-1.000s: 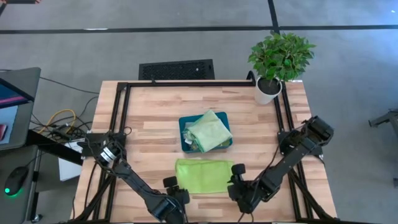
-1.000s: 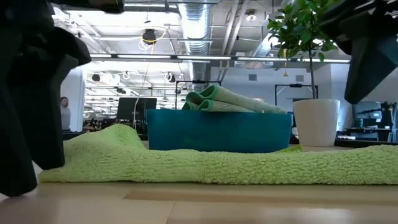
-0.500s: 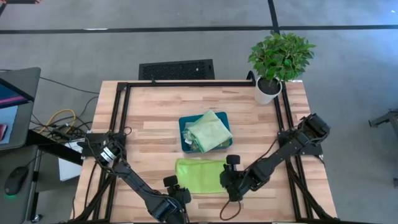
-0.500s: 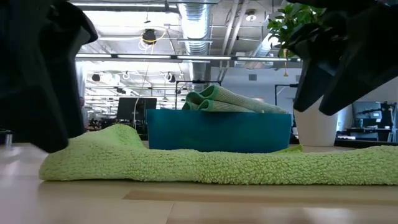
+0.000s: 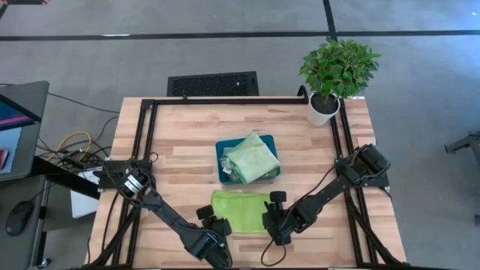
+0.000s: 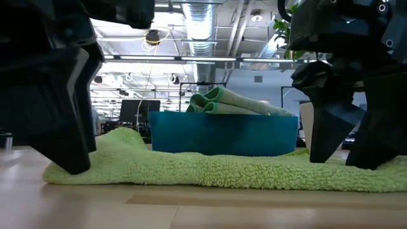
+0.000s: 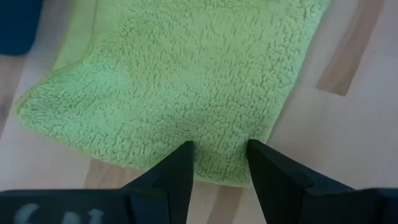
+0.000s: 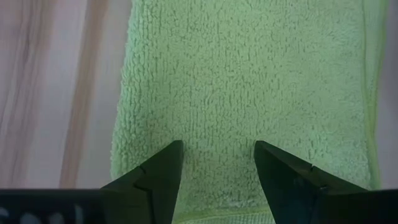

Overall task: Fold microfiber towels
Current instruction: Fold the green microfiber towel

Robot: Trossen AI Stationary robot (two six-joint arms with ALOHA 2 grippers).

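Lime green towel lying folded flat on the wooden surface, near the front edge, just in front of the teal tray. Left gripper poised over the towel's left end, fingers spread apart above the nap, nothing grasped. Right gripper down over the right end, fingers likewise spread wide over the pile, nothing held. Pale sage green towel heaped folded in the tray. Potted plant at the far right corner.
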